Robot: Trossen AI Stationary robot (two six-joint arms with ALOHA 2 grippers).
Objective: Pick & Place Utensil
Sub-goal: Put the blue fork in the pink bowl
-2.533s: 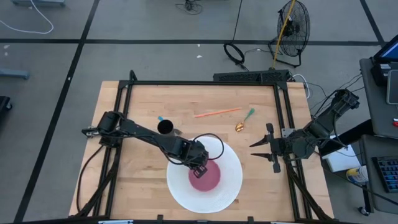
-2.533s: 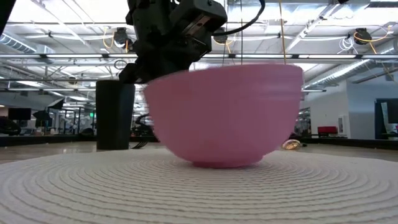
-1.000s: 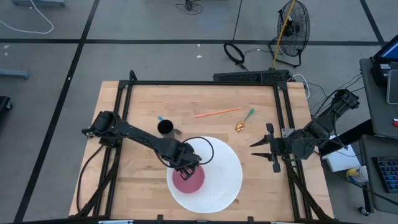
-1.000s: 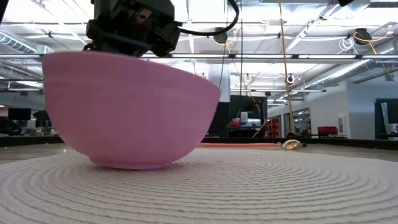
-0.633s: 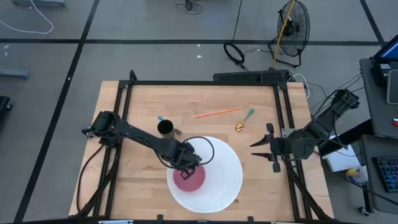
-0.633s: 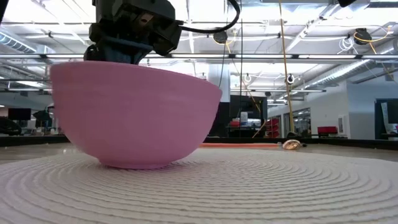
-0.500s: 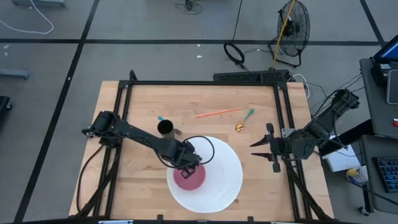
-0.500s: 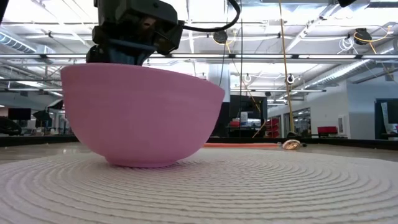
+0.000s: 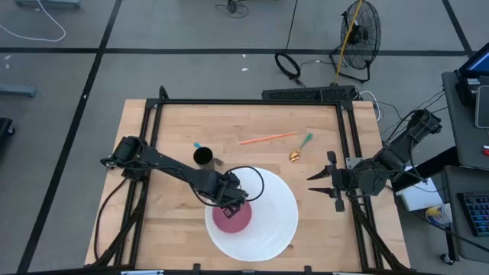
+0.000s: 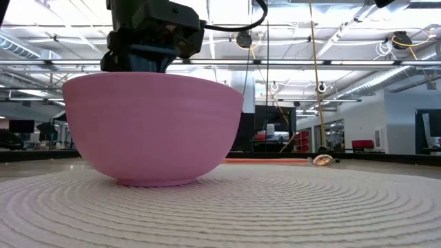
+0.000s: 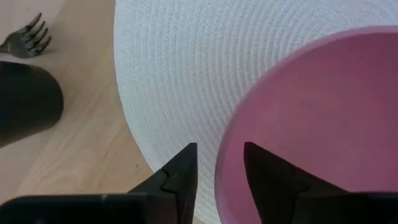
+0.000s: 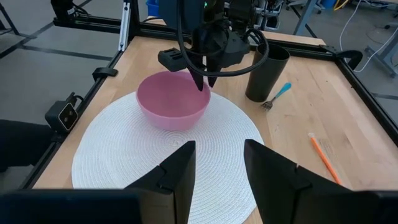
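Observation:
A pink bowl [image 9: 231, 218] stands level on its base on the round white mat [image 9: 275, 218]. My left gripper [image 11: 221, 152] is open just above the bowl's far rim [image 11: 222, 163]. One finger is inside the bowl and one outside over the mat, with gaps to the rim. Beyond the mat, a black cup [image 9: 203, 156] stands on the wooden table. A blue-handled fork [image 12: 273, 98], an orange stick [image 9: 267, 138] and a gold spoon with a green handle [image 9: 299, 150] lie flat on the table too. My right gripper [image 9: 309, 184] waits open at the right edge.
A black frame [image 9: 244, 101] rims the wooden table. The cup [image 11: 25, 102] and the fork's tines [image 11: 28, 38] lie close to the mat's far-left edge. Bare wood shows between the mat and the right gripper [image 12: 219, 146].
The pink bowl was tipped a second ago, with one side of its rim raised under my left gripper. It has come down level on the mat. My left gripper stays over the bowl's far rim.

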